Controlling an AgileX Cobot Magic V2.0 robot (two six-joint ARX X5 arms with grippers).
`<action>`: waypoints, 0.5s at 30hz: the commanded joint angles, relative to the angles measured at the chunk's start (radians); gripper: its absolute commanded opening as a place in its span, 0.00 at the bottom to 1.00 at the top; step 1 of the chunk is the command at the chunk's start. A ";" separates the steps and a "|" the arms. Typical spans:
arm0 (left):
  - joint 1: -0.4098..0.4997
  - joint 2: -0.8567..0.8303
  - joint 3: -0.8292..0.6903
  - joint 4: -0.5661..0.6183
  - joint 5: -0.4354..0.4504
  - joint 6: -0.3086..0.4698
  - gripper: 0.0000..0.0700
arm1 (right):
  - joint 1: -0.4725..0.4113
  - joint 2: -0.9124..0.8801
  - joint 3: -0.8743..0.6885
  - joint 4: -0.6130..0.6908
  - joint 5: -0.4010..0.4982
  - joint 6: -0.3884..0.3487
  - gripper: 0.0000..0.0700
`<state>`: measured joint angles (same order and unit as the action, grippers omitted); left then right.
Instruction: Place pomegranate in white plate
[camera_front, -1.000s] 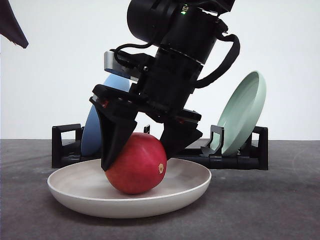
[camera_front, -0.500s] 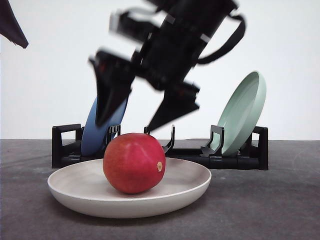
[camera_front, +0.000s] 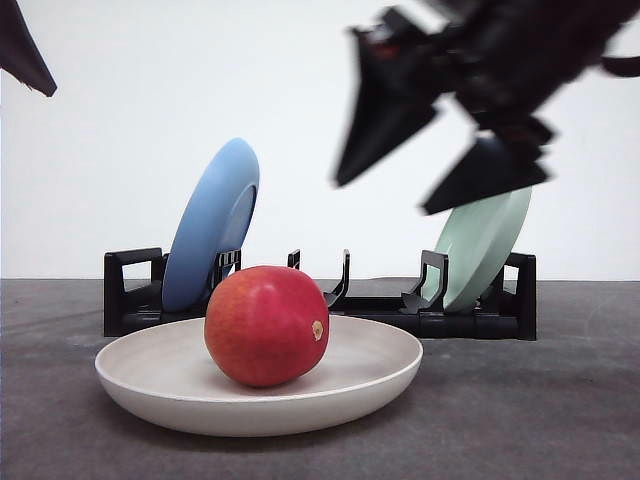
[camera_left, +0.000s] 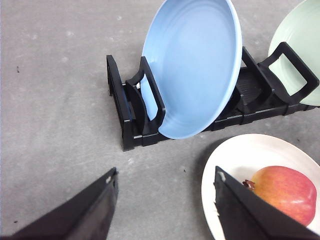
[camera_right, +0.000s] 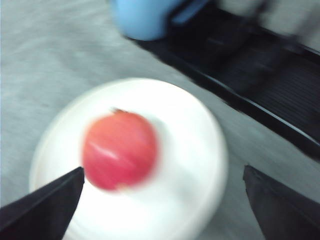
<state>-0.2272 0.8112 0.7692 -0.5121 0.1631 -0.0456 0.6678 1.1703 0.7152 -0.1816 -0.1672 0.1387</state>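
Now the pomegranate (camera_front: 267, 326) is sitting in the white plate (camera_front: 150, 385), low in the middle of the front view, touching the plate's floor and free of any pincer. The right pincer (camera_front: 440, 160) is hanging blurred in the upper right of that frame, well above the fruit and off to its right, with its two fingers spread wide and nothing between them. In the right wrist view the fruit is lying left of centre on the plate, smeared by motion, with the dark fingertips (camera_right: 45, 207) showing at the lower corners, far apart. The left pincer (camera_left: 165, 200) is showing in its own wrist view at the bottom of the frame, fingers wide and empty, over bare counter (camera_left: 55, 75), with the plate and fruit in the lower right corner. Behind, a black rack (camera_front: 130, 290) is holding a blue plate (camera_front: 212, 225) on the left and a pale green plate (camera_front: 485, 245) on the right, both tilted on edge.

Judging by this, the placing itself is looking done and the step in hand is the retreat. The next move is probably calling only for the right arm to clear away without brushing the green plate, which is lying just behind its fingers in the front view.
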 joint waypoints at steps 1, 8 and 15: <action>-0.003 0.006 0.009 0.010 0.004 -0.001 0.50 | -0.030 -0.033 -0.012 -0.021 -0.015 0.018 0.92; -0.003 0.006 0.009 0.010 0.004 -0.014 0.50 | -0.234 -0.177 -0.041 -0.147 -0.026 -0.026 0.92; -0.003 0.006 0.009 0.010 0.004 -0.027 0.50 | -0.447 -0.220 -0.041 -0.153 -0.166 -0.044 0.92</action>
<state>-0.2272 0.8112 0.7692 -0.5121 0.1631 -0.0681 0.2295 0.9432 0.6697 -0.3397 -0.3194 0.1078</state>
